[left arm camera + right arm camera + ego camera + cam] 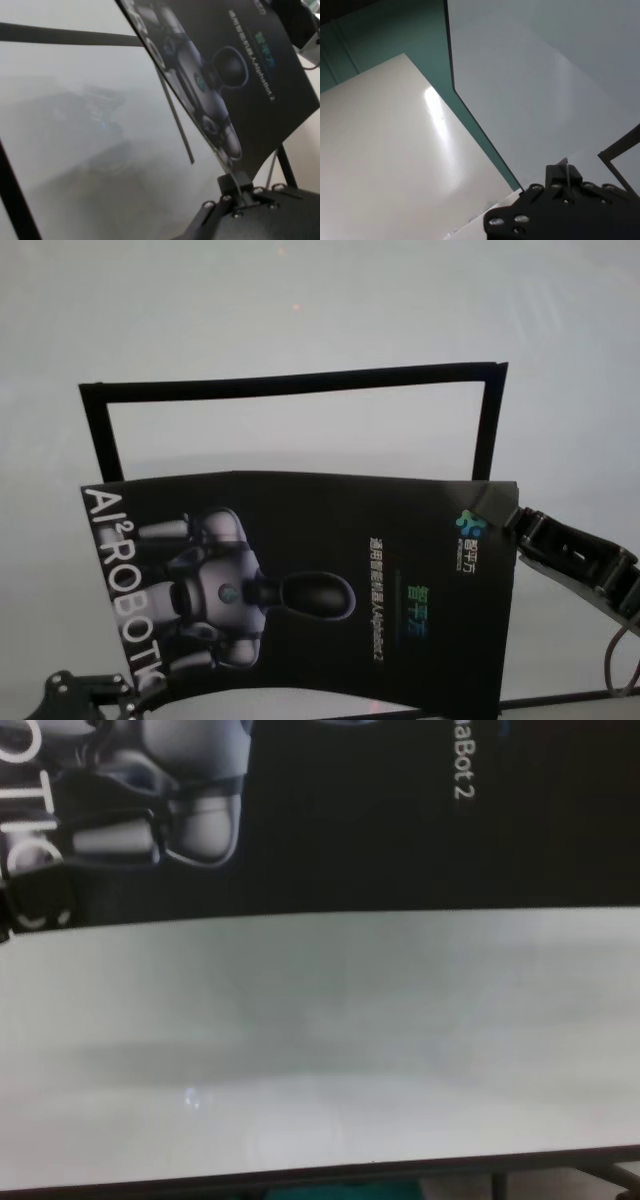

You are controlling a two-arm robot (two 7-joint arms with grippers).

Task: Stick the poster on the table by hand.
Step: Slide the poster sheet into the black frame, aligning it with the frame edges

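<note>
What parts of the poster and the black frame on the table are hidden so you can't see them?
- Poster: the right end of its near edge is cut off by the head view's bottom edge.
- Black tape frame: its near side lies behind the poster, head view.
- Left gripper: mostly cut off at the bottom edge.
- Right gripper: its fingertips sit behind the poster corner.
- Poster lettering: blurred in the chest view.

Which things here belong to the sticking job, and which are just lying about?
Job: poster, table, black tape frame on the table, left pincer and right pincer, each gripping a poster edge.
Lying about: nothing that I can see on the table.
</note>
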